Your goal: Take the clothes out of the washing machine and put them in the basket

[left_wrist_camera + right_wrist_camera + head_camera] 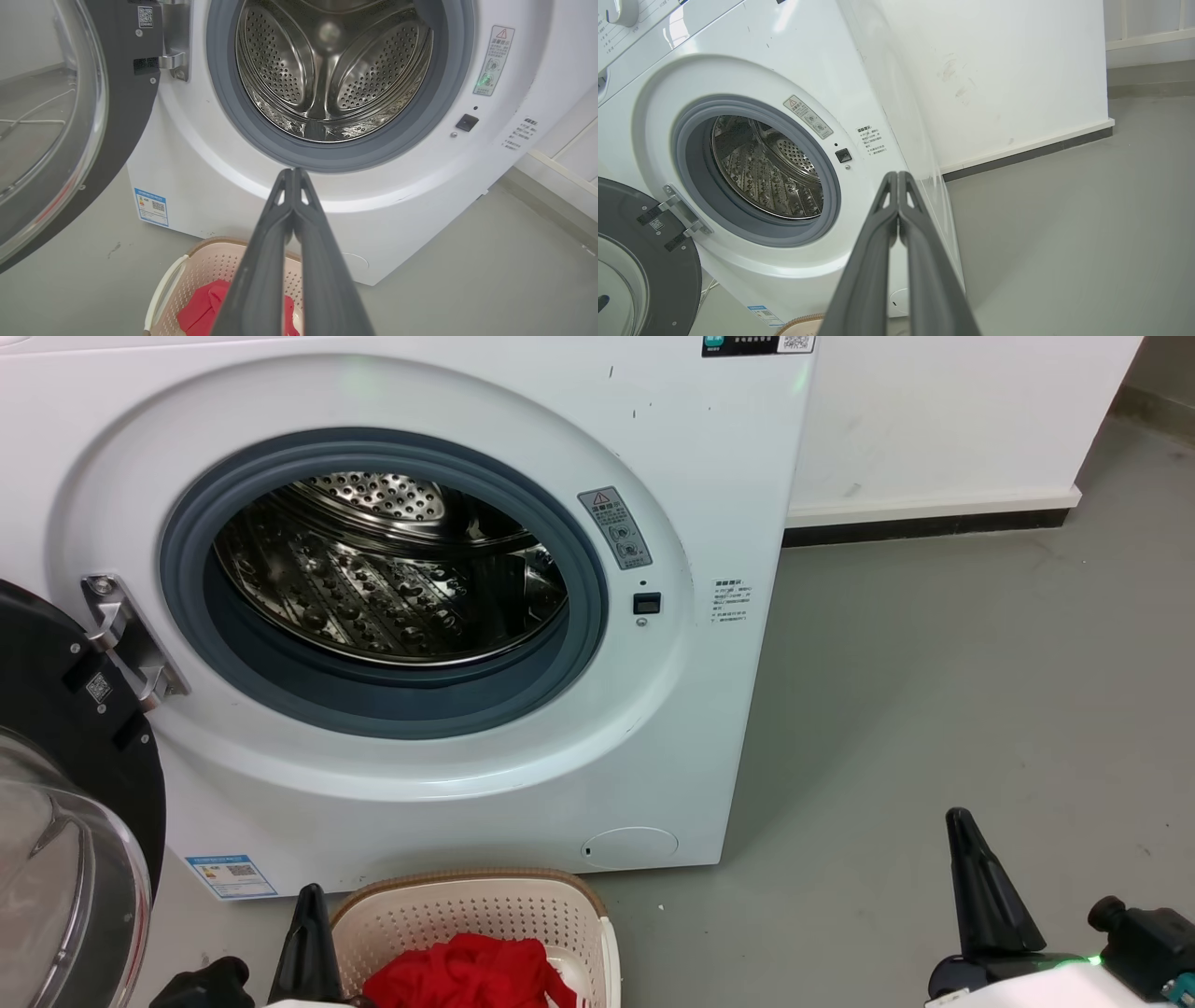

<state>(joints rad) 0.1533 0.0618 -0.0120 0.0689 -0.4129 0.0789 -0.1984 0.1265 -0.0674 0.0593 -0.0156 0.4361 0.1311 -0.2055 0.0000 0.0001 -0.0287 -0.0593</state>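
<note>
The clothes [467, 973] lie in the basket [439, 915] beside the closed, empty left gripper [294, 171], well apart from the closed right gripper [897, 174].

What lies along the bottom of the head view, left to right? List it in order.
open door → blue sticker → left tool → basket → right tool
</note>
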